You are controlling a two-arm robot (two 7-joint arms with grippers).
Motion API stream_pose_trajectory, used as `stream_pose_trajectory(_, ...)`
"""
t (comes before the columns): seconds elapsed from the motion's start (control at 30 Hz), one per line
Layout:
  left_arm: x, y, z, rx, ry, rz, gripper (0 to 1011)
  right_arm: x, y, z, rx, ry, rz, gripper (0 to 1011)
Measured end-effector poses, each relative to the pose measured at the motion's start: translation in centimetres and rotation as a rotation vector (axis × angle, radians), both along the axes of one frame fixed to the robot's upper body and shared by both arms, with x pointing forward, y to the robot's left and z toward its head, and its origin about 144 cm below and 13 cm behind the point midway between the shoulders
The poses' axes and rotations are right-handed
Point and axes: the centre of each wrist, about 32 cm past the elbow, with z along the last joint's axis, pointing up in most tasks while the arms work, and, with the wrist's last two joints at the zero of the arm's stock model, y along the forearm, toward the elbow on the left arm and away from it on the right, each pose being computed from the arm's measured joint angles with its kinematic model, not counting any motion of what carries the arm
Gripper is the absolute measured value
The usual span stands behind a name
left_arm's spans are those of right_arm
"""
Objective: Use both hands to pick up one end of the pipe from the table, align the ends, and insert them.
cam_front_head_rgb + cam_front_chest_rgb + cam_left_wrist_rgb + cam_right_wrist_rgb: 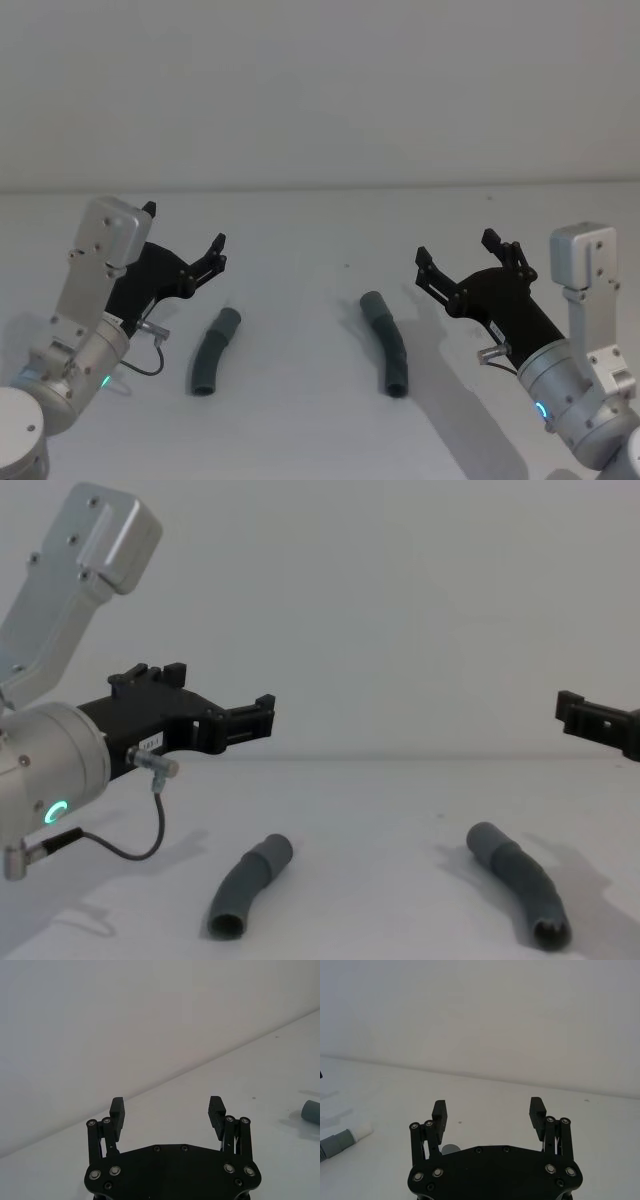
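We see 2 curved dark-grey hose pieces lying on the white table (300, 430), well apart from each other and touched by neither gripper. The left hose piece (212, 352) lies near the left gripper (185, 228), and the right hose piece (386, 342) lies near the right gripper (456, 247).

From the chest view, the left hose piece (250, 885) and the right hose piece (515, 880) each turn a dark, hollow open mouth toward us at the near end. We can see into each mouth.

The left gripper (215, 692) hangs above the table with its 2 fingers spread wide and nothing between them. In its wrist view the left gripper (167, 1110) frames only bare table, and 1 smooth grey cuff (311, 1111) lies off to the side.

The right gripper (592, 718) is also raised, beyond the right piece. In its wrist view the right gripper (488, 1110) has its fingers just as far apart and grips nothing. Off to one side in that view lies a hose piece ending in a plain grey cuff (364, 1131), clear of the fingers.
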Motion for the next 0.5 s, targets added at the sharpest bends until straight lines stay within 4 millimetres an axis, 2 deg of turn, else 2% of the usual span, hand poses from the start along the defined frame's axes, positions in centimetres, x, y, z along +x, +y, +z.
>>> stream_pose_trajectory(0.5, 0.0, 0.0, 0.0, 0.0, 0.0, 0.0, 1001, 0.0, 0.0, 0.0, 0.0, 0.0, 0.0, 1001)
